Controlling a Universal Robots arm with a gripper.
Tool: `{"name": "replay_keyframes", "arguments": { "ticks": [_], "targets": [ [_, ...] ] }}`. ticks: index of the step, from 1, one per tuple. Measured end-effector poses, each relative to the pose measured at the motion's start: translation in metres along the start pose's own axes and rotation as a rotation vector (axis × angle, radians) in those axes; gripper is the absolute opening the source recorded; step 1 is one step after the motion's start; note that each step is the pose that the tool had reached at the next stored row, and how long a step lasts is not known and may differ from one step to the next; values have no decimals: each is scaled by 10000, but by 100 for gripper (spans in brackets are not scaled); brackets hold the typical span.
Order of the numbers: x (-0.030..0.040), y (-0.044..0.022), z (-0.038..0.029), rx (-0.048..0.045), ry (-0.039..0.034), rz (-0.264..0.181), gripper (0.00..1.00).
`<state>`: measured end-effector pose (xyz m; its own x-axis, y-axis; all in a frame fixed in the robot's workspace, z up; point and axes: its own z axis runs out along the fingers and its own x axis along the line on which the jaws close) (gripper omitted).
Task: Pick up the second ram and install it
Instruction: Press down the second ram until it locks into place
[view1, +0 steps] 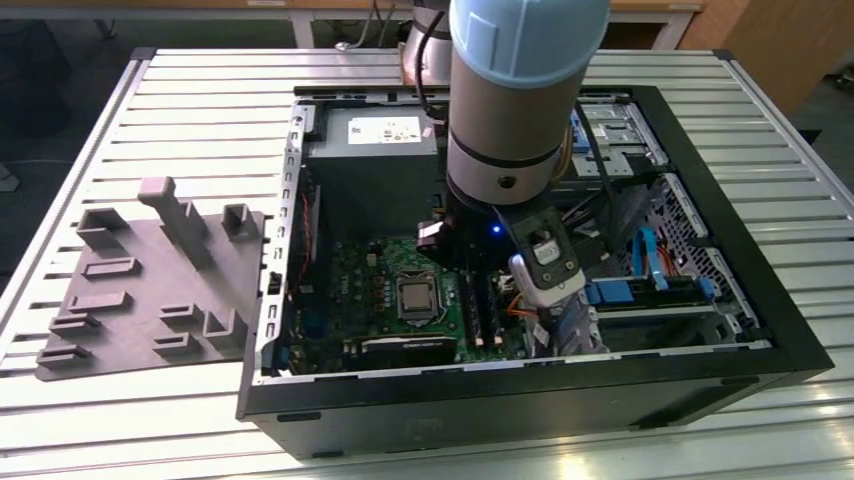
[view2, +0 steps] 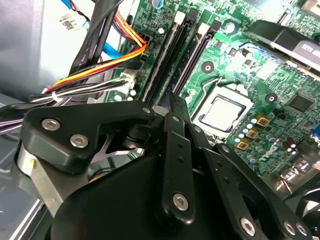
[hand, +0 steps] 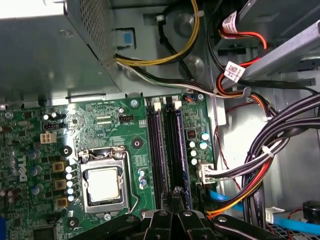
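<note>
End effector (hand: 175, 194) is down inside the case, fingers pressed together; whether they pinch anything, I can't tell. The second ram (hand: 172, 150) looks like the dark strip directly under the tips, near the motherboard's (hand: 100, 125) cable-side edge. It's light, stiff and fragile: grip the long edges, not the chips.

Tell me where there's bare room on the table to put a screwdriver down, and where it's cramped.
The slatted table is bare between the grey foam tray and its far edge, and along the near edge in front of the tray. Inside the computer case it is crowded: the end effector hangs over the memory slots, with the cable bundle beside them.
</note>
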<state>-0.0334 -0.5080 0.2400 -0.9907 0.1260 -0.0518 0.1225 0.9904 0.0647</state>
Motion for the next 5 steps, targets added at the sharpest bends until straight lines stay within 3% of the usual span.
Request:
{"name": "replay_keyframes", "arguments": {
  "ticks": [5],
  "targets": [
    [0, 1, -1, 0, 0, 1, 11]
  ]
}}
